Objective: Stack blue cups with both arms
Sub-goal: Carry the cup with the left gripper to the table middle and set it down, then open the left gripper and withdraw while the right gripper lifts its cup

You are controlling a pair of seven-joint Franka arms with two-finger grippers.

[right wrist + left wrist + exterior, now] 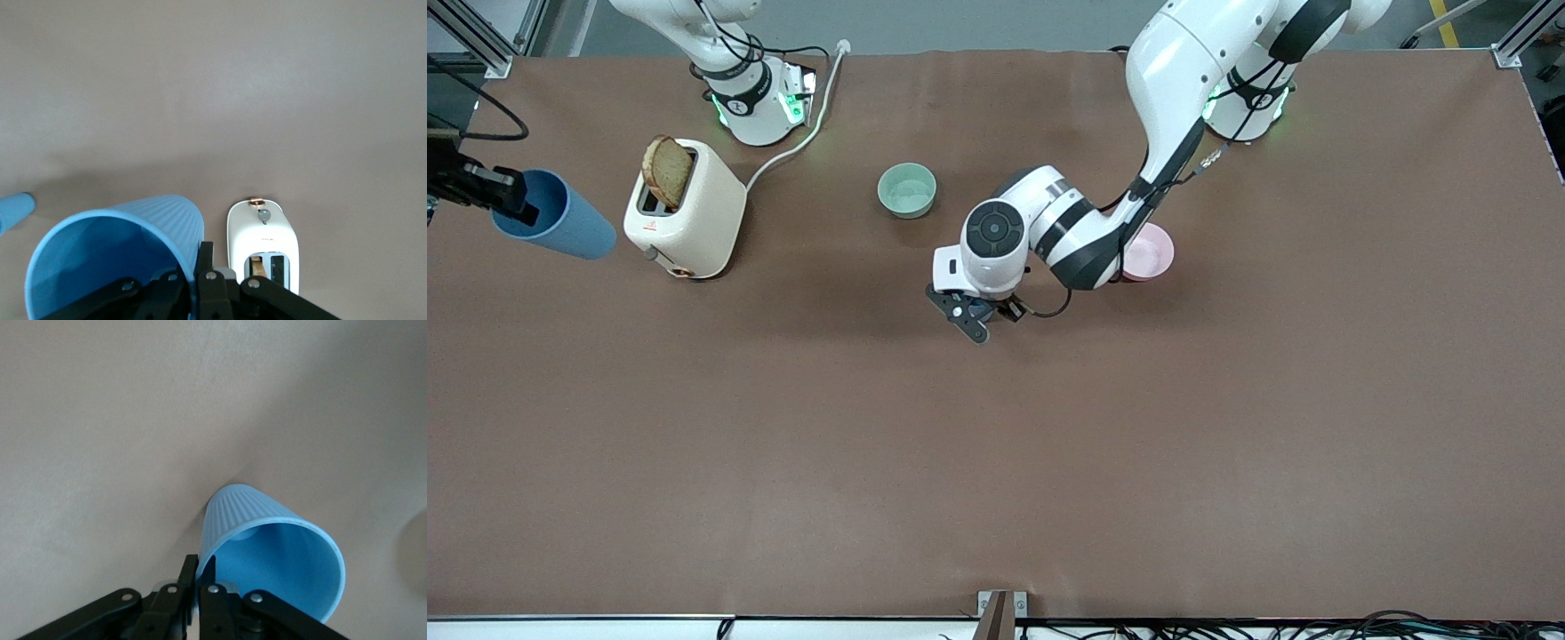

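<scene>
The brown worktop (996, 462) carries a cream toaster (685, 212) toward the right arm's end, with a slice of brown bread (669, 171) standing in one slot and a white cable (800, 133) running from it toward the right arm's base. A mint-green bowl (907, 190) sits near the middle, farther from the front camera than the left gripper (978, 313). A pink bowl (1149, 252) lies toward the left arm's end and is partly covered by the left arm's forearm. The left arm reaches in from its base and bends over the middle of the worktop; its wrist housing hides nearly all of the first blue cup (273, 550) in the front view, where only a sliver of blue shows. The left wrist view shows that cup held by its rim, jaws pinched narrow on the wall, mouth toward the camera and the tapered base pointing down at the worktop, long axis tilted. The right gripper (511, 203) is at the edge of the front view beside the toaster, its arm cut off there. Its jaws grip the rim of the second blue cup (556, 227), which is tilted, mouth toward the gripper, base toward the toaster.
</scene>
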